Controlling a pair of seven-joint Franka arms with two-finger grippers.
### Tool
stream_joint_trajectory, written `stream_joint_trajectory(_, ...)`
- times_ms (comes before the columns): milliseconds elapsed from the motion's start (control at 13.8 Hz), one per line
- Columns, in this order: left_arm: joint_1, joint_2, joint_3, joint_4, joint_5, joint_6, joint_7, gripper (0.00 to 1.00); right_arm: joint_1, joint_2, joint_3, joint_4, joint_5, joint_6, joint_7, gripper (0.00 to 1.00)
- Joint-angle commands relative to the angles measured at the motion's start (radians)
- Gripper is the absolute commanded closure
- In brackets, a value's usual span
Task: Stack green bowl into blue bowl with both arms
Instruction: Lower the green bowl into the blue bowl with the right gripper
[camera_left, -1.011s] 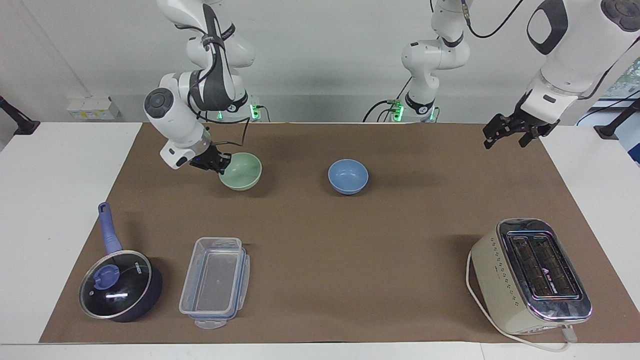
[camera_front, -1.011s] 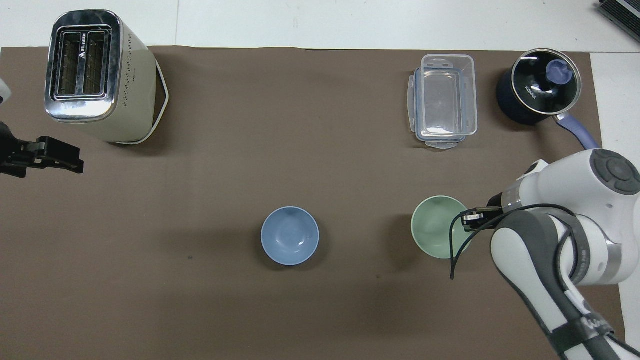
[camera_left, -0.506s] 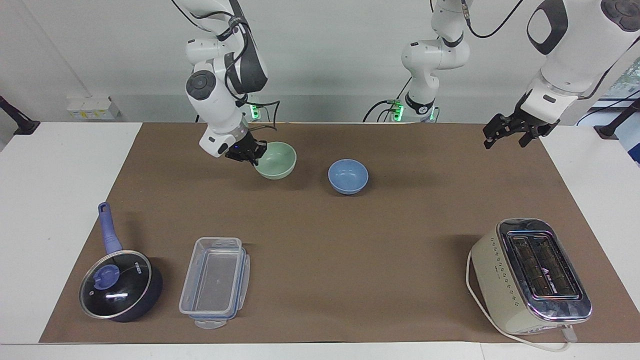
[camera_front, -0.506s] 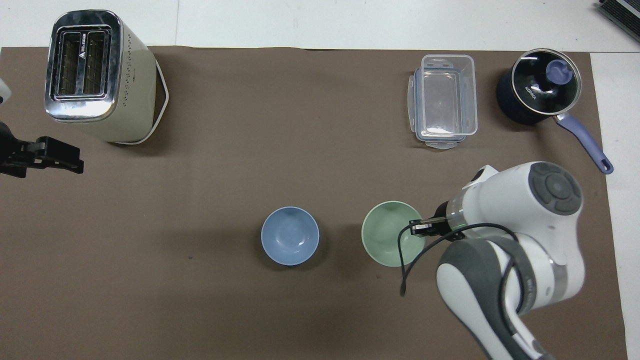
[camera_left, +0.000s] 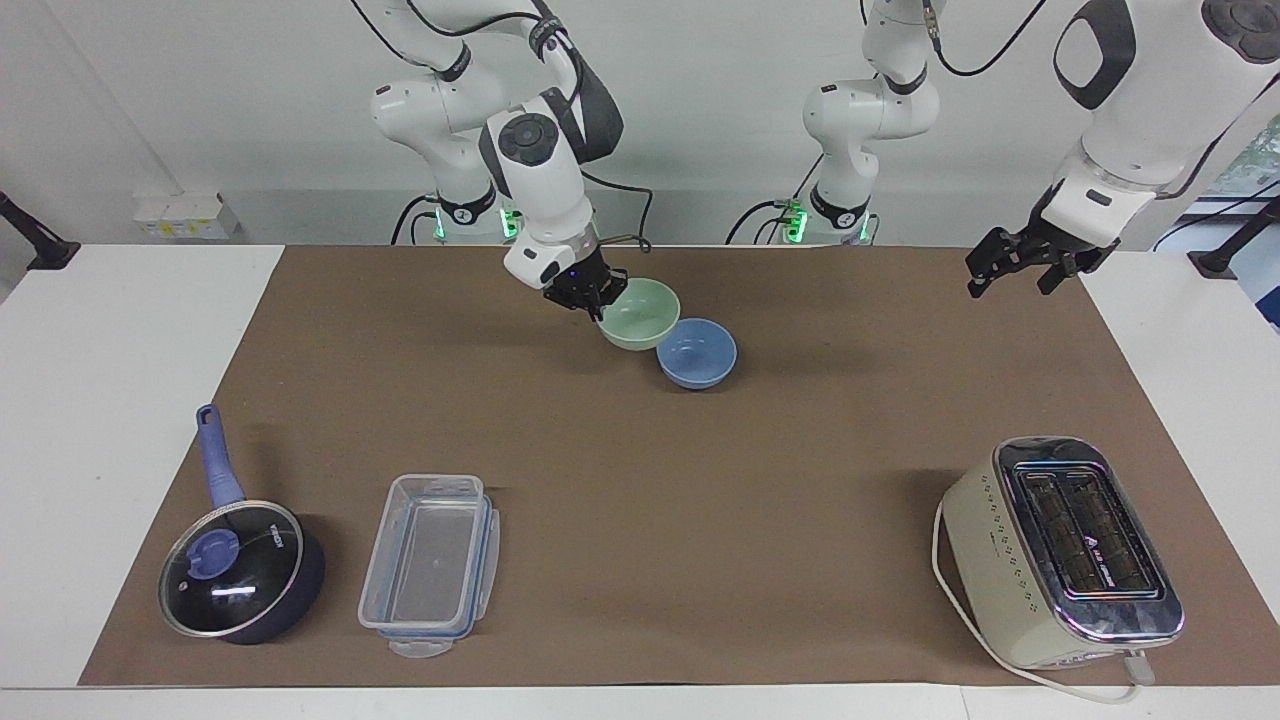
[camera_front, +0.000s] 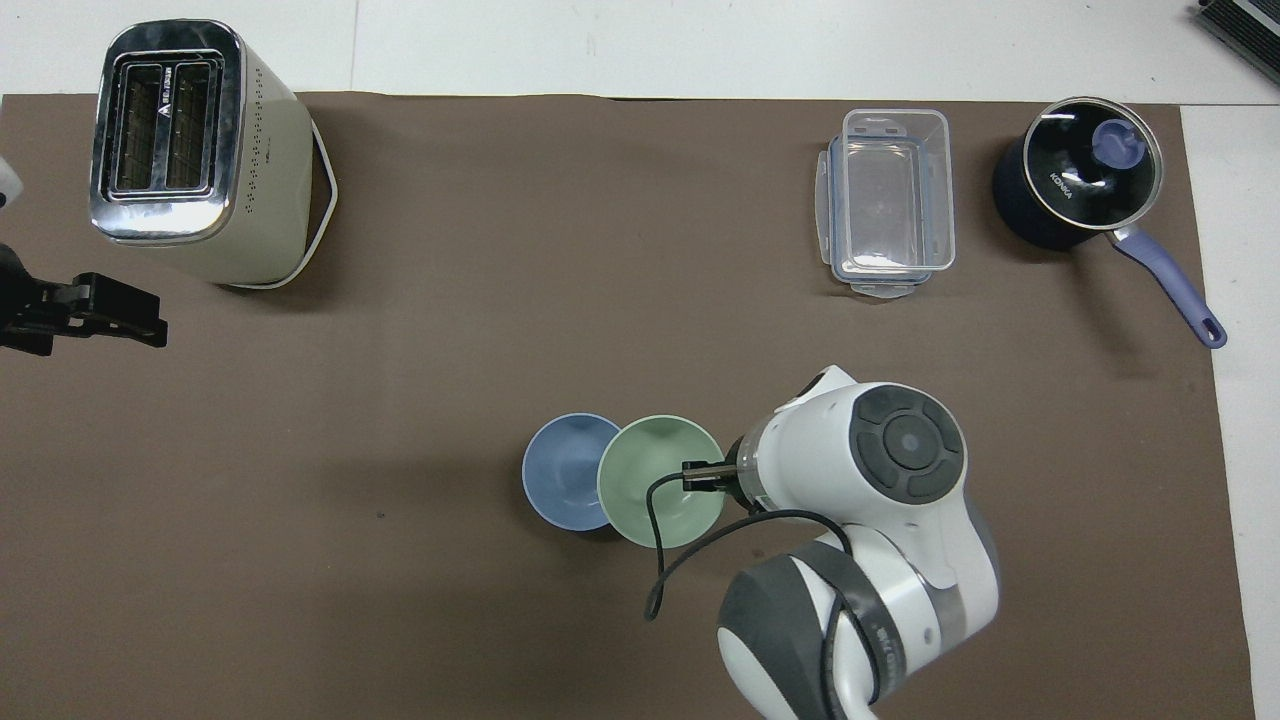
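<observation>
In the facing view the saucepan (camera_left: 243, 573) sits toward the right arm's end of the table, its lid on so the inside is hidden, its handle pointing toward the robots. Just beside it lies a clear plastic container (camera_left: 430, 564), its long side running toward the robots.

The right gripper (camera_left: 597, 300) is clenched on the rim of the green bowl (camera_left: 642, 314), which it holds off the brown mat (camera_left: 640, 520). The fingertips themselves are hard to make out against the dark gripper body. The bowl is tilted slightly, its mouth upward, and being round it has no long axis. It hangs over the edge of the blue bowl (camera_left: 697, 353) on the side toward the right arm's end, and covers part of that rim. In the overhead view the green bowl (camera_front: 660, 480) overlaps the blue bowl (camera_front: 562, 471), hiding about a third of it, and the right arm's wrist covers the gripper except for a small black tip (camera_front: 703, 475) at the bowl's edge. Whether the two bowls touch cannot be told.

The blue bowl stands upright on the mat near the table's middle.

The toaster (camera_left: 1060, 552) stands toward the left arm's end, its slots up, its cord partly hidden under it.

The left gripper (camera_left: 1012, 262) waits in the air over the left arm's end of the mat, fingers released and holding nothing; in the overhead view the left gripper (camera_front: 110, 310) is cut off by the frame's edge.
</observation>
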Motion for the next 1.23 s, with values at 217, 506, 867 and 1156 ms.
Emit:
stream_joint_trajectory(217,0.003,0.007,-0.002,0.019,0.015,-0.02,-0.005,0.0,0.097,0.117,-0.005,0.059,0.021,0.111,0.143,1.0)
stream_joint_trajectory(506,0.003,0.007,-0.002,0.019,0.015,-0.018,-0.005,0.0,0.13,0.143,-0.005,0.05,0.021,0.157,0.195,1.0)
stream_joint_trajectory(867,0.003,0.007,-0.002,0.019,0.015,-0.02,-0.005,0.0,0.128,0.146,-0.005,0.05,0.021,0.16,0.186,1.0)
stream_joint_trajectory(1156,0.003,0.007,-0.002,0.019,0.015,-0.02,-0.005,0.0,0.127,0.159,-0.005,0.051,0.019,0.163,0.18,1.0)
